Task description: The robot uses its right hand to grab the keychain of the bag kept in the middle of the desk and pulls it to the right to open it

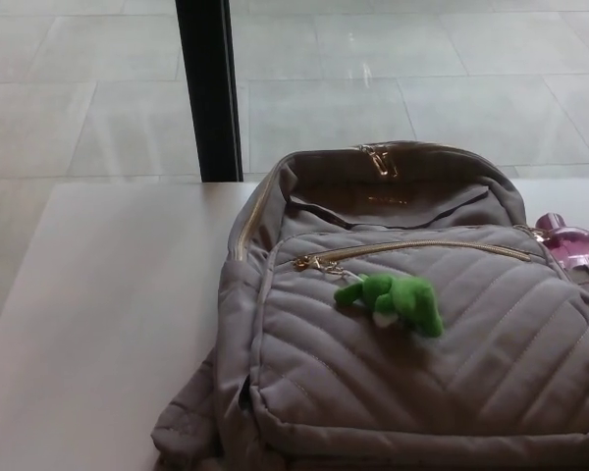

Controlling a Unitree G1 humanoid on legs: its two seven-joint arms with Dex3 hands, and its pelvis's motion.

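Observation:
A grey quilted backpack lies on the white desk, its front pocket facing up. A gold zipper runs across the top of that pocket, shut, with its pull at the left end. A green plush keychain hangs from the pull and rests on the pocket's front. Neither of my hands shows in the head view.
A pink translucent bottle pokes out at the backpack's right side. A black vertical post stands behind the desk's far edge, with tiled floor beyond. The desk's left half is bare white surface.

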